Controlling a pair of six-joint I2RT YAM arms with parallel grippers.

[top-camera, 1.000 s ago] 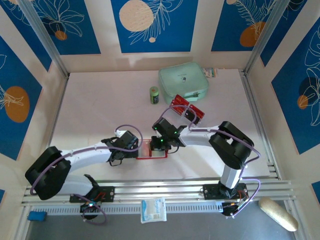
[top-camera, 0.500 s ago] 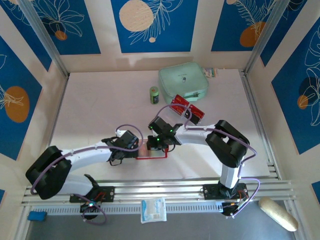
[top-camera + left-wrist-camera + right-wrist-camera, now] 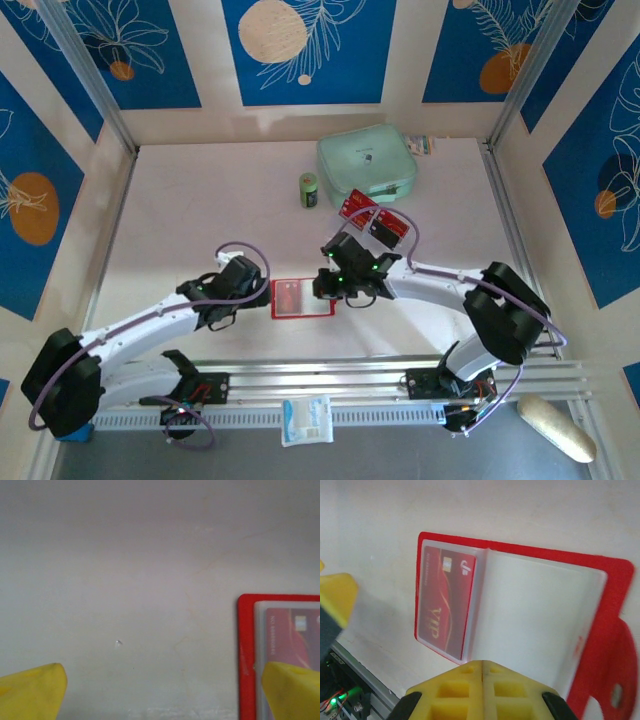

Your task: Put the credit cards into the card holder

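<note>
Right claw (image 3: 482,682) is shut on nothing, its yellow jaws meeting just over the near edge of the holder (image 3: 540,620). That holder lies opened flat on the table (image 3: 200,200) between the two arms, pockets up so cards can slide in. One red card (image 3: 447,600) already sits in its left pocket; the right pocket looks empty.

Left claw (image 3: 160,695) is spread wide at the holder's left edge, one finger over that edge, lifting clear of it.

More cards (image 3: 375,220), red and black, lie well apart toward the back, just in front of the pouch (image 3: 367,165). With one card in and the rest out, the task seems at an early stage.
</note>
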